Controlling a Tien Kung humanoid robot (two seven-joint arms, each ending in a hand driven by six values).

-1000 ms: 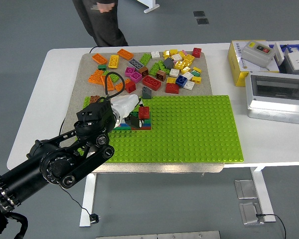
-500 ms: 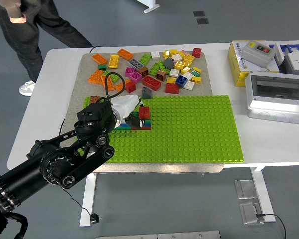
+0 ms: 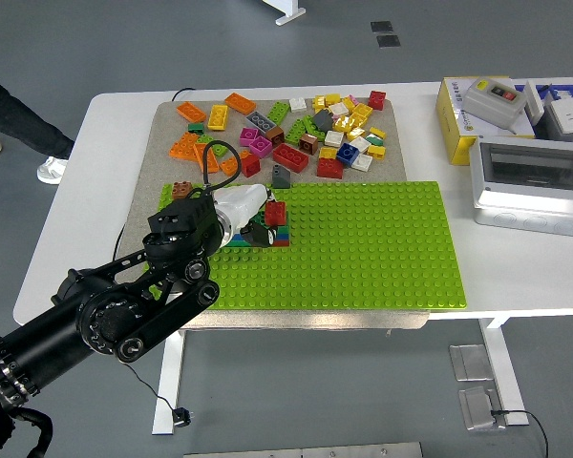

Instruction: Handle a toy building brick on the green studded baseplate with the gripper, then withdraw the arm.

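On the green baseplate (image 3: 363, 248), the left hand's (image 3: 241, 205) fingers (image 3: 260, 232) pinch the red brick (image 3: 276, 213).

Floor (image 3: 296, 401): grey, smooth and evenly lit.
Table (image 3: 105, 191): white top on white metal legs, its feet flat on the floor.
Floor plates (image 3: 389, 34): two small dark squares set in the floor beyond the table.
White stand foot (image 3: 288, 11): at the far edge.
Person's leg and shoe (image 3: 38, 153): far left, beside the table.
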